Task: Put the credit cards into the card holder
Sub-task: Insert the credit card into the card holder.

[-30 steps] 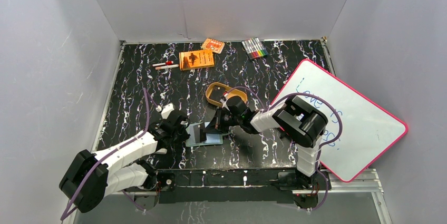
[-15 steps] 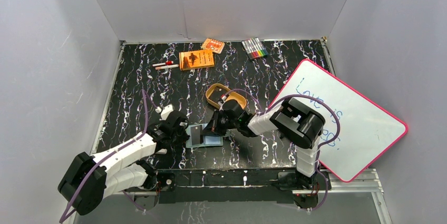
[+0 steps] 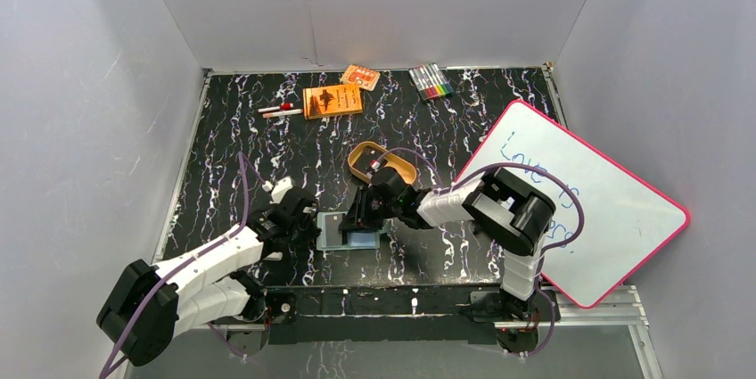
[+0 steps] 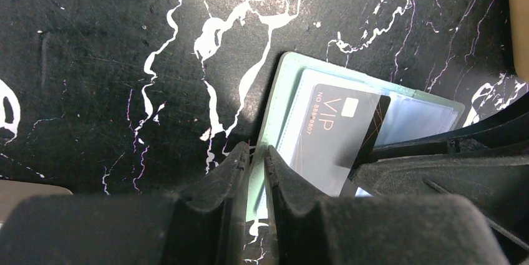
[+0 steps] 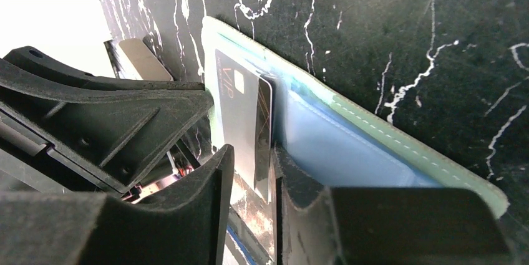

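Black white-veined table (image 3: 232, 156), green card holder (image 4: 274, 106), grey card (image 4: 334, 131)

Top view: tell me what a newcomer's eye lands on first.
The big white board with its pink rim, hanging over the right edge of the table, draws the eye first. Next, the left arm and right arm meet at the near middle over an open green wallet with a dark card on it.

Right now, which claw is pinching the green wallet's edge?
The left gripper, clamped on the card holder; the right gripper instead straddles the dark VIP credit card.
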Available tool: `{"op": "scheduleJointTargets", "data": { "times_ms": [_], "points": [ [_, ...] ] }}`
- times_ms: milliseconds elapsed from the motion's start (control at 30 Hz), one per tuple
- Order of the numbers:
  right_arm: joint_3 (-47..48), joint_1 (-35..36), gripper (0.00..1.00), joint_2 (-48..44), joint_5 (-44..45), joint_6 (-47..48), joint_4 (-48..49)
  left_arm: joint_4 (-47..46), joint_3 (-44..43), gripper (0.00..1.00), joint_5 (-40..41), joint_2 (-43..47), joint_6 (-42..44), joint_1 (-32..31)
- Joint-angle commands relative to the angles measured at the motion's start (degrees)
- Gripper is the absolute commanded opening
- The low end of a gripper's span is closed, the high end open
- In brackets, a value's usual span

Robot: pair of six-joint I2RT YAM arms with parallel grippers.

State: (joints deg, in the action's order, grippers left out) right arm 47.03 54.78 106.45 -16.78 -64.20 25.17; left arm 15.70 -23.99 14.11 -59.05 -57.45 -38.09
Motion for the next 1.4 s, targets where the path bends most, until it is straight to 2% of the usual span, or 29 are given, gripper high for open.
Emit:
{"op": "scheduleJointTargets", "data": {
  "times_ms": [0,167,867,1033,1200,1367],
  "points": [
    [3.1,0.3,0.38,-2.3,2.0,3.7,-5.5,1.3,0.3,0.14,0.2,1.6,-0.4,-0.1],
    [5.8,0.3,0.41,-0.8,0.2,5.3,-7.7,1.1,0.2,0.14,0.0,1.3,-0.3,-0.1],
    [11.8,2.7,0.40,3.9,-4.5,7.1,-8.8,-1.8,1.4,0.10,-2.1,2.5,-0.5,-0.1],
    [12.0,2.6,0.43,-0.1,1.4,10.2,-14.8,1.8,0.0,0.13,1.0,3.7,-0.9,-0.1],
    [14.0,2.5,0.54,-5.0,9.1,15.3,-24.1,3.3,-1.1,0.20,2.9,5.3,-0.7,-0.1],
    [14.5,1.6,0.57,-9.9,12.4,19.0,-29.3,4.6,-3.4,0.29,3.9,5.5,0.4,-0.1]
  ]
}}
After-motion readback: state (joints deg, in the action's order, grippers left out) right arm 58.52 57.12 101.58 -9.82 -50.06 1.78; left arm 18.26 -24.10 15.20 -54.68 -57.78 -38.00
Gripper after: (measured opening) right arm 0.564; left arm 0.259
